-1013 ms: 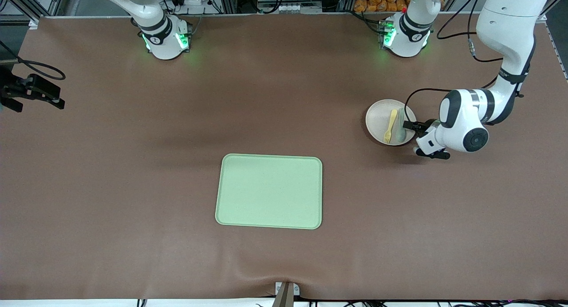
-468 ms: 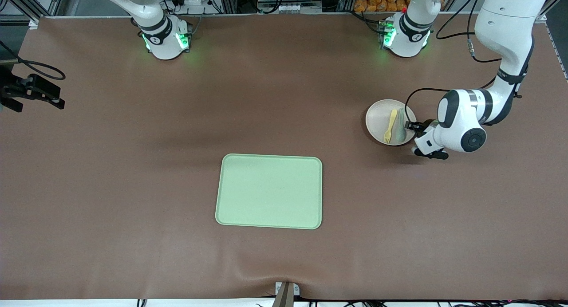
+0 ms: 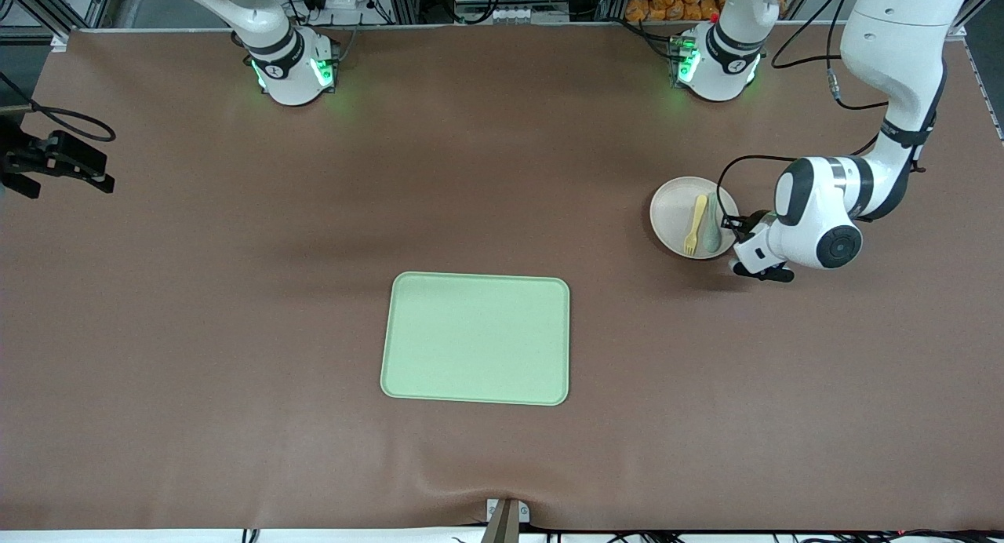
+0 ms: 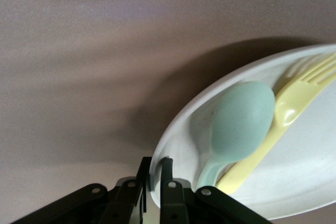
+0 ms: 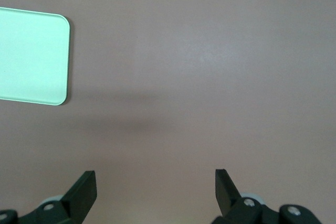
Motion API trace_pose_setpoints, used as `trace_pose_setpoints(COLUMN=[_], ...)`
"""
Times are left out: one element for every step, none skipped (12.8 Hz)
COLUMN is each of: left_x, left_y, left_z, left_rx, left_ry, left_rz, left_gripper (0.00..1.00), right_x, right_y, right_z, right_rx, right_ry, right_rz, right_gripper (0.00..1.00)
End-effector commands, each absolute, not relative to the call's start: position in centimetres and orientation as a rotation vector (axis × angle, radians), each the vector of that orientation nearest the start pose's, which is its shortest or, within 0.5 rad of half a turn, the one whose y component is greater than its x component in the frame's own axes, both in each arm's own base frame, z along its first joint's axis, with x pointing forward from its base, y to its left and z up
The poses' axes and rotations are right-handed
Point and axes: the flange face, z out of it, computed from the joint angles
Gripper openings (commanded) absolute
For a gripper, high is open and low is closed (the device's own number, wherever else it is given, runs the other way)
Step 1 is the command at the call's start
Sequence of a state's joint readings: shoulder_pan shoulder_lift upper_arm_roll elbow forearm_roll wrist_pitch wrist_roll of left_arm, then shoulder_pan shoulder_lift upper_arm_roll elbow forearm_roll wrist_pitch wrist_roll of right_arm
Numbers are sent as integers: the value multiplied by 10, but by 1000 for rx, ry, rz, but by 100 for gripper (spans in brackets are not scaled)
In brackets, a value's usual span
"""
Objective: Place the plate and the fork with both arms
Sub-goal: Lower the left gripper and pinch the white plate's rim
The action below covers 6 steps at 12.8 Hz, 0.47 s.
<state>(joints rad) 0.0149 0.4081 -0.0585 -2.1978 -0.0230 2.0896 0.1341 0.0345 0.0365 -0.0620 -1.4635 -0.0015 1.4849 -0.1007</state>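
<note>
Plate [image 3: 681, 216], carrying fork [image 3: 694, 224] and spoon [image 3: 711, 227], is pinched at its rim by the left gripper [image 4: 156, 178], not yet on the tray [image 3: 475, 337]; the right gripper [image 5: 156, 191] waits, jaws spread.

Light fell evenly from overhead, soft and a touch dim on the brown table [image 3: 235, 331]. Broad faint shadow bands crossed it, darkest beside the plate [image 3: 676, 213]. Green glow spilled from both arm bases [image 3: 294, 72]. In the left wrist view the plate threw a deep, soft-edged shadow, and the near gripper fingers [image 4: 167, 190] were sharp. The tray [image 5: 31, 56] looked washed-out bright.
</note>
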Motion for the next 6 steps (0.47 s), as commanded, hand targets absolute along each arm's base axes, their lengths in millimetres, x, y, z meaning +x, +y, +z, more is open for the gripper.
trace_pose_setpoints(left_x=[502,508,515,522,528,534], left_y=[-26,-30,-34,-34,-33,-31], left_z=[168,173,179,185,191,198], left_rx=[-3100,-3103,-3104,-3108,-3109,-3111], left_ry=[243,252,265,268,266,265], left_rz=[755,734,717,700,700,698], left_gripper=[0,0,0,0,0,0], right_x=[552,552,552,552,552,552], right_y=[-18,-17,-17,-17,-17,-17], right_z=[649,649,649,649,649,649], right_rx=[-3141,-3141,-3141,-3141,-3141,-3141], right_ry=[-118,-120,-120,-120,-120,-120], right_rz=[19,19,19,19,19,19], right_gripper=[100,100,100,100,100,100])
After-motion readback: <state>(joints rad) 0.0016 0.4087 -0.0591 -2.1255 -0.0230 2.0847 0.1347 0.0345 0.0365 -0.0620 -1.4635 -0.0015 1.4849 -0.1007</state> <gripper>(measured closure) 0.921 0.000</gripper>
